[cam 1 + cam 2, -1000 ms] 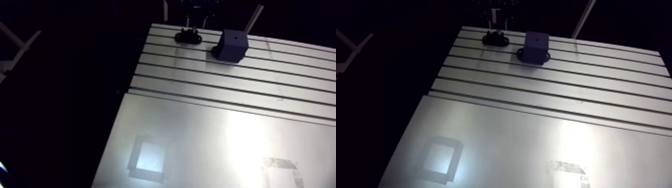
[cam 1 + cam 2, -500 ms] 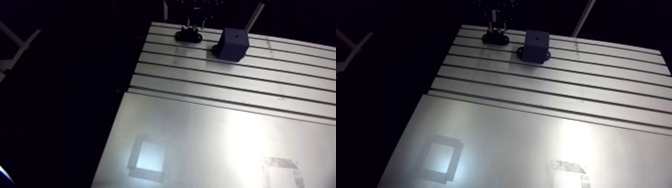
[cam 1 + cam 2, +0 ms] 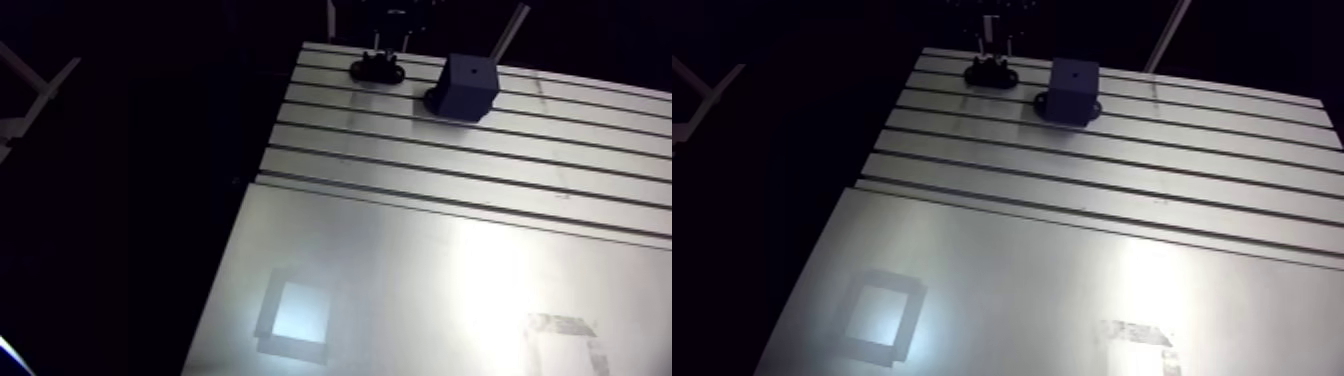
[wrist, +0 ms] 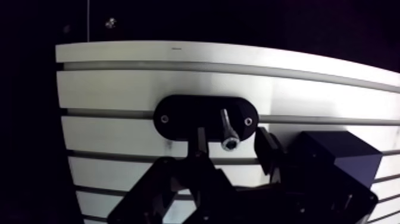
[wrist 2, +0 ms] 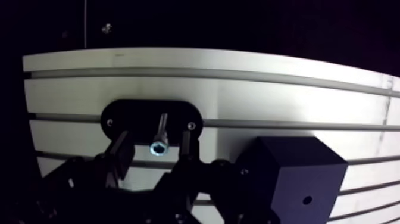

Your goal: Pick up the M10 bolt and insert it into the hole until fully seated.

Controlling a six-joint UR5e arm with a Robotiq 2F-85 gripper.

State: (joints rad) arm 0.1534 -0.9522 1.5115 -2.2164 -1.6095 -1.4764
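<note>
Wrist view shows us the gripper [image 4: 231, 138] open, its two fingers [image 4: 200, 138] spread to either side of the bolt [image 4: 227, 126] with a gap on each side, so we see nothing held. We find the bolt standing in the black oval holder [image 4: 178, 116], socket head toward the camera, on the slotted table [image 4: 119, 89] near one edge. Close beside the holder sits the dark block [image 5: 291, 170] with a small hole [image 5: 305, 199] in one face; in the arm view we see holder and block not touching.
</note>
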